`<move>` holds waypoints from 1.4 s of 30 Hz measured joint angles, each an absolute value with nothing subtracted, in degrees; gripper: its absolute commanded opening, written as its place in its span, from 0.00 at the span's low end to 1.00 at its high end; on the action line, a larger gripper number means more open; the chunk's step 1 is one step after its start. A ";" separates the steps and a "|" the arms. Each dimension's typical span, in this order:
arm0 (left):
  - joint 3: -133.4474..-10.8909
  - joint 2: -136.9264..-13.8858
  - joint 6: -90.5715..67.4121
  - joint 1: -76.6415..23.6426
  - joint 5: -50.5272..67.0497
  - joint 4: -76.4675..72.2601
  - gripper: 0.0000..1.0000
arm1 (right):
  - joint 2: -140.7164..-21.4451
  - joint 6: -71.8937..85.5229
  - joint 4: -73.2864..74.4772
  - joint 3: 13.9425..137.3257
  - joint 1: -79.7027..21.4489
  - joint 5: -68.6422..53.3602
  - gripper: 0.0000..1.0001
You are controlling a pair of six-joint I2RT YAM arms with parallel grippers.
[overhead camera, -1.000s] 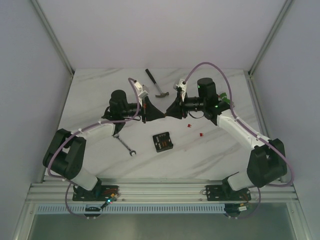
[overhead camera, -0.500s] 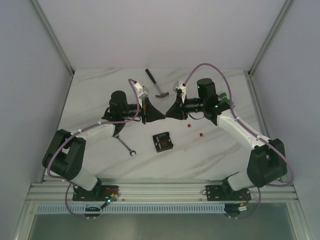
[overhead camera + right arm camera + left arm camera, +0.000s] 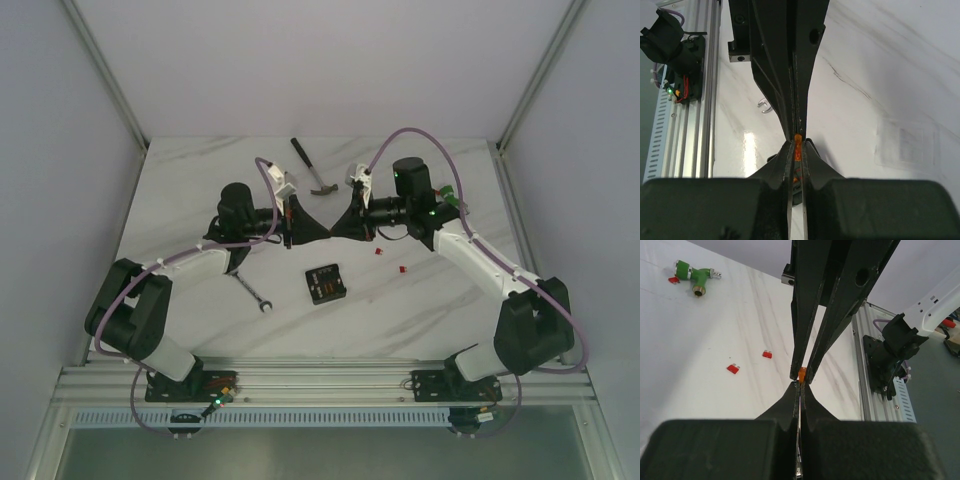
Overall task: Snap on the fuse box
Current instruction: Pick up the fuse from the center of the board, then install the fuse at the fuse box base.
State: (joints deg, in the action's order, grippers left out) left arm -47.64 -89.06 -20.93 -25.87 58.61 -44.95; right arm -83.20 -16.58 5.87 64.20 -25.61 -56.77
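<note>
Top view looks fine to me: bright, even, diffuse light from overhead, only faint soft shadows under the arms on the table (image 3: 200, 180). Walls have a cool lilac cast and the bottom strip of the frame is dimmer. Overall it's low-res and a bit soft. In the left wrist view, the left fingers (image 3: 710, 450) fill the bottom as a black, defocused mass. The tabletop at upper left is close to blown out, and I see mild stretching toward the corners. In the right wrist view, the right fingers (image 3: 705, 210) are just as blurred along the bottom, while the orange fuse (image 3: 797, 139) at centre is reasonably sharp. There's a white glare patch at centre left and a clear plastic cover at right.
</note>
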 measured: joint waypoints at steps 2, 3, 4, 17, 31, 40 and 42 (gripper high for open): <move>-47.57 -89.06 -20.95 -25.87 58.74 -44.97 0.00 | -83.20 -16.88 6.04 64.20 -25.61 -56.90 0.00; -47.55 -89.06 -20.95 -25.87 58.74 -44.97 0.00 | -83.20 -16.99 6.07 64.20 -25.61 -56.97 0.00; -47.53 -89.06 -20.95 -25.87 58.74 -44.97 0.05 | -83.20 -17.06 6.13 64.20 -25.61 -56.97 0.00; -38.81 -81.62 -26.41 -25.89 43.40 -40.82 0.62 | -79.07 -11.29 8.14 62.57 -31.44 -43.00 0.00; -34.30 -75.64 -34.30 -26.57 23.42 -26.33 0.82 | -73.87 12.40 12.78 57.01 -49.58 -1.50 0.00; -34.15 -76.36 -37.52 -26.83 21.50 -25.28 0.86 | -74.02 23.35 16.95 57.08 -54.87 14.61 0.00; -34.06 -76.75 -38.22 -26.94 20.99 -25.28 0.86 | -75.77 25.43 18.46 57.93 -55.02 16.69 0.00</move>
